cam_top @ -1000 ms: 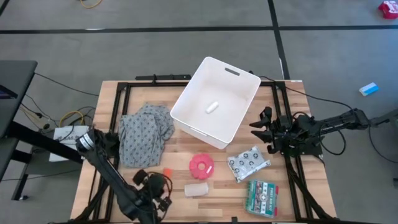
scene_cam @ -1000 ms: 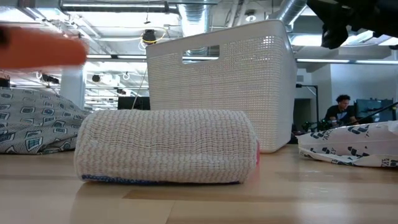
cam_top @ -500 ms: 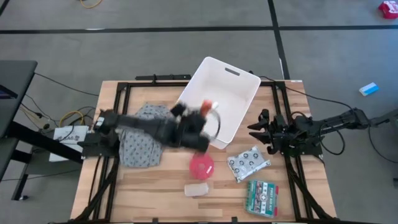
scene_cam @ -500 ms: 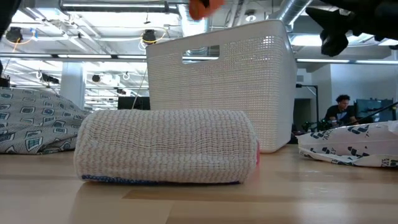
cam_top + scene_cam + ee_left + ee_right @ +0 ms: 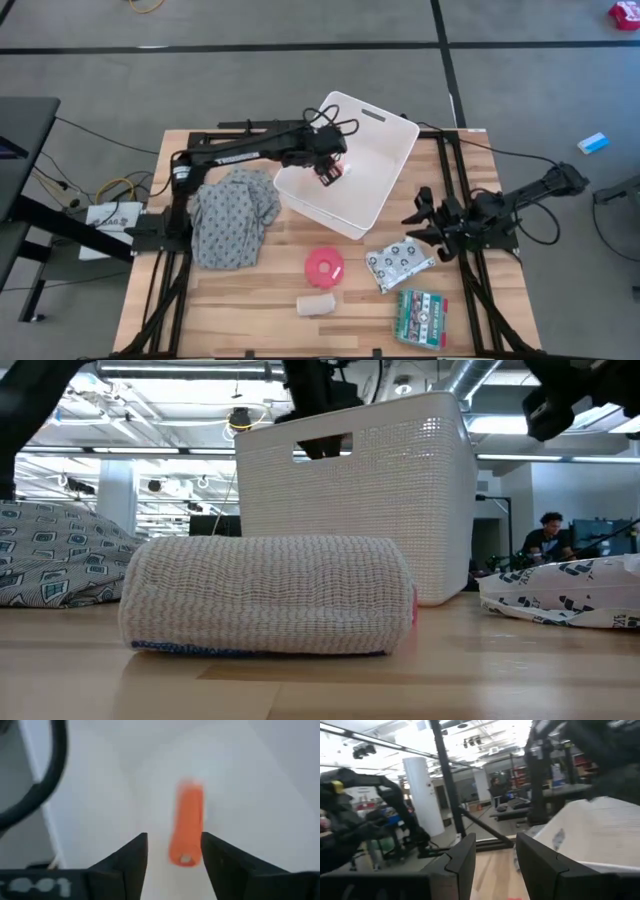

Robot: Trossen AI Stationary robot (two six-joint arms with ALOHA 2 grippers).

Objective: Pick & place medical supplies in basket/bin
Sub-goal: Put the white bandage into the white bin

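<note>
Left wrist view shows the orange cylinder (image 5: 187, 822) loose between the left gripper (image 5: 327, 175)'s parted fingers, inside the white tub (image 5: 395, 135). Beside the tub, the right gripper (image 5: 418, 215) hangs open above the table.

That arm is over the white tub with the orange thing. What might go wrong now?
The orange cylinder looks already free of the left hand, whose fingers stand apart, so it may bounce or roll inside the large white plastic tub. Drawing back, the arm might catch the tub's rim and shift it.
</note>
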